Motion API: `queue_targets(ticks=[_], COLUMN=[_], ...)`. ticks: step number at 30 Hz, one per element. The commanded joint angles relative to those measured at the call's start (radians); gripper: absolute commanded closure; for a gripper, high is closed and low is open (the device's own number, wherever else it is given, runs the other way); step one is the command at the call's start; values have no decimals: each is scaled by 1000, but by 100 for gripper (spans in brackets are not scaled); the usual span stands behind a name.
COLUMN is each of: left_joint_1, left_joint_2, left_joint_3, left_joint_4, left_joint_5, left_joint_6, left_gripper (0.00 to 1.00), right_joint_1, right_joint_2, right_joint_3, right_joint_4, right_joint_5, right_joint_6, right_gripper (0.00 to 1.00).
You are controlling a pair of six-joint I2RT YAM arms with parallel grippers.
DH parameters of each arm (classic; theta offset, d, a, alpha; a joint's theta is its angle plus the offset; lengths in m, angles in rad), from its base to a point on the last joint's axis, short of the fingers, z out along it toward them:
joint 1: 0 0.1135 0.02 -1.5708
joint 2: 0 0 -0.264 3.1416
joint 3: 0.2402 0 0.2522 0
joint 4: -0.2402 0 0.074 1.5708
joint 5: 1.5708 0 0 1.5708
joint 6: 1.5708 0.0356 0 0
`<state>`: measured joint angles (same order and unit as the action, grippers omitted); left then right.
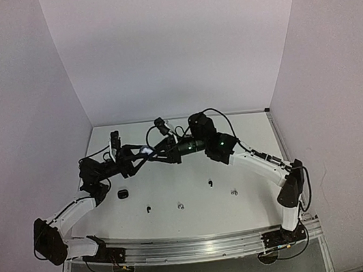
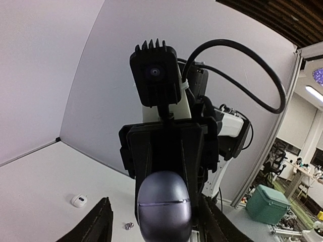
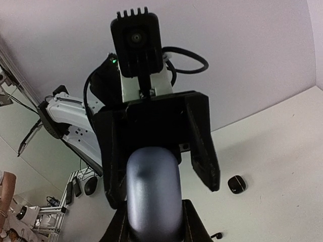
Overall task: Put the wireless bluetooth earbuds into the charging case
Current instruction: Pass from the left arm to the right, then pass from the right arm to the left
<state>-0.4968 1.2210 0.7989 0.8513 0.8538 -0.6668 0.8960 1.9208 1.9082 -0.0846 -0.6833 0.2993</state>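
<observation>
A smooth grey charging case (image 1: 147, 152) hangs in mid-air where both arms meet above the table. My right gripper (image 3: 154, 214) is shut on its lower end, fingers pressed against both sides of the case (image 3: 153, 194). My left gripper (image 2: 157, 214) faces it with its fingers (image 2: 98, 222) spread wide of the case (image 2: 164, 206), not touching it. The lid seam shows as a closed line. On the table lie earbuds: a black earbud (image 1: 149, 210), another black one (image 1: 210, 183) and two greyish ones (image 1: 180, 206) (image 1: 234, 192).
A black case (image 1: 122, 194) lies on the table left of centre, also in the right wrist view as the black case (image 3: 236, 184). A small white case (image 2: 78, 200) sits far off on the table. White walls enclose three sides.
</observation>
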Motion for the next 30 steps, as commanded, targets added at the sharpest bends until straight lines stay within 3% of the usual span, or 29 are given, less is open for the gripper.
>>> queue_targets(ticks=[1, 5, 10, 15, 30], left_joint_1=[26, 39, 41, 21, -6], left_joint_2=[-44, -28, 15, 31, 15], left_joint_3=[78, 150, 258, 300, 371], left_joint_4=[-236, -509, -901, -1025, -1184], left_joint_5=[135, 322, 432, 428, 418], left_joint_6=[156, 356, 703, 815, 997], left_gripper=[35, 24, 19, 24, 43], right_joint_1=[22, 25, 69, 112, 172], right_joint_2=[-80, -122, -78, -58, 18], right_joint_3=[-37, -62, 88, 155, 320], right_joint_4=[-129, -195, -498, -578, -682], right_joint_5=[54, 84, 198, 272, 481], right_joint_6=[-66, -102, -250, -336, -441], right_gripper=[100, 100, 100, 100, 100])
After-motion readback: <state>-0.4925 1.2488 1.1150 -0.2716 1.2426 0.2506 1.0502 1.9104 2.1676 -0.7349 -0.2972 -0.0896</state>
